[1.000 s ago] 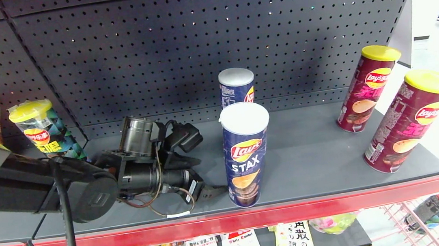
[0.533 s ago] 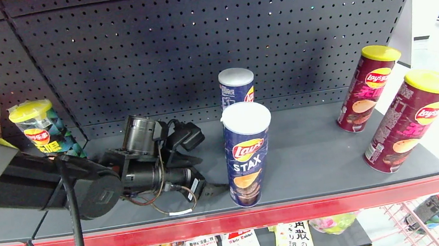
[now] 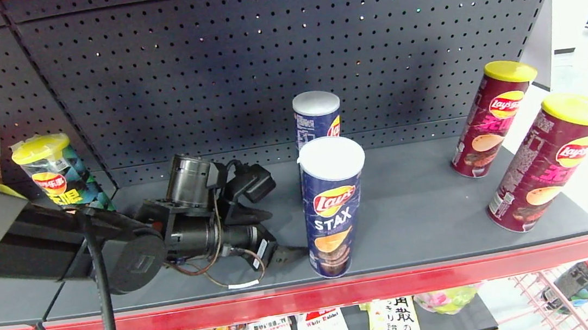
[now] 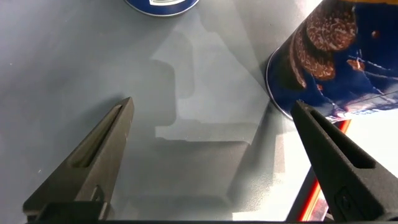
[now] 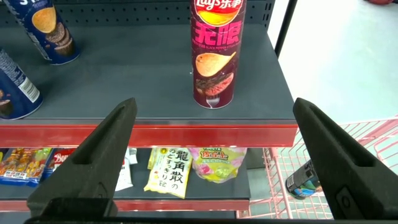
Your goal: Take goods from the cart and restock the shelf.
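Blue chip can (image 3: 332, 215), white-lidded, upright

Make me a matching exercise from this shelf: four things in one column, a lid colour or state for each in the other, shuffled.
Column one:
1. front blue can
2. rear blue can
3. front maroon can
4. left gripper

Column two:
A. yellow lid
B. jaws open
C. white lid
D. silver lid

Pairs: 1-C, 2-D, 3-A, 4-B

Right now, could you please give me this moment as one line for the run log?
front blue can upright on shelf | left gripper open beside it | right gripper open, facing maroon can
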You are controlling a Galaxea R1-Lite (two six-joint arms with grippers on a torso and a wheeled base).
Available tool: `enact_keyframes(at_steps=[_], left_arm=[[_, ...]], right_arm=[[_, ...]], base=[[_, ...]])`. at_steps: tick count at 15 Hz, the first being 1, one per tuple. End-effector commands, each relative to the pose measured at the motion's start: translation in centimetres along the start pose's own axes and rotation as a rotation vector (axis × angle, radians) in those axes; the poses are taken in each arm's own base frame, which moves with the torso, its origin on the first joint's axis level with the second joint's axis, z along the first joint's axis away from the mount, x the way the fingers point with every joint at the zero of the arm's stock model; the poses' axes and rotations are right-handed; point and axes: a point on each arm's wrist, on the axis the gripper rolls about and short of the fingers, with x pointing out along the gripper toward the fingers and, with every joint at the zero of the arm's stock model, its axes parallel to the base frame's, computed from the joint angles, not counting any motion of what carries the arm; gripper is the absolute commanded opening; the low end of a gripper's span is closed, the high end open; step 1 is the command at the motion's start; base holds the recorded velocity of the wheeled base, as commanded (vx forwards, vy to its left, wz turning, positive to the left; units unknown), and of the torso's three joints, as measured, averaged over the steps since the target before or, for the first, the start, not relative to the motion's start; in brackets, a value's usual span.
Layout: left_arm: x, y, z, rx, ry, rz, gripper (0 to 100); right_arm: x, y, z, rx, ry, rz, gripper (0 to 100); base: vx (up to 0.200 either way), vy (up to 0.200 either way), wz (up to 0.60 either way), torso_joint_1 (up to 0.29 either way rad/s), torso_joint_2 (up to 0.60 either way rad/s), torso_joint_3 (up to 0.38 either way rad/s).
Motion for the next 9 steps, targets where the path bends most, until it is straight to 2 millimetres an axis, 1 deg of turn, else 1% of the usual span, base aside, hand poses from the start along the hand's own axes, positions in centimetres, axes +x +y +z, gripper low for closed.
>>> enact_keyframes(at_steps=[1, 3, 4, 5, 6, 7, 8, 9], left_arm=[[0.1, 0.0, -0.1, -0.002, 0.003, -0.001, 100], [0.0, 0.0, -0.1, -0.005, 0.005, 0.003, 100], [-0.3, 0.0, -0.3, -0.009, 0.009, 0.011, 100], [-1.5, 0.4, -0.6, -0.022, 0.005, 0.034, 100], [-3.7, 0.7, -1.0, -0.038, -0.006, 0.07, 100], [-6.2, 0.7, -1.7, -0.053, -0.017, 0.106, 100], [-9.5, 0.3, -2.6, -0.066, -0.038, 0.158, 100], [-12.5, -0.5, -3.7, -0.078, -0.063, 0.209, 100]], right_arm=[[0.0, 0.0, 0.0, 0.0, -0.001, 0.0, 100], [0.0, 0.0, -0.1, 0.0, 0.0, 0.001, 100], [0.0, 0.0, -0.2, 0.001, 0.01, 0.001, 100], [-0.1, 0.0, -0.4, 0.002, 0.023, 0.004, 100], [-0.2, 0.1, -0.9, 0.004, 0.04, 0.012, 100], [-0.3, 0.1, -1.6, 0.004, 0.058, 0.023, 100], [-0.5, 0.2, -2.3, 0.005, 0.07, 0.033, 100], [-0.6, 0.2, -2.7, 0.005, 0.071, 0.036, 100]], base=[[0.0, 0.0, 0.0, 0.0, 0.0, 0.0], [0.0, 0.0, 0.0, 0.0, 0.0, 0.0], [0.0, 0.0, 0.0, 0.0, 0.0, 0.0], [0.0, 0.0, 0.0, 0.0, 0.0, 0.0], [0.0, 0.0, 0.0, 0.0, 0.0, 0.0], [0.0, 0.0, 0.0, 0.0, 0.0, 0.0], [0.0, 0.0, 0.0, 0.0, 0.0, 0.0], [0.0, 0.0, 0.0, 0.0, 0.0, 0.0]])
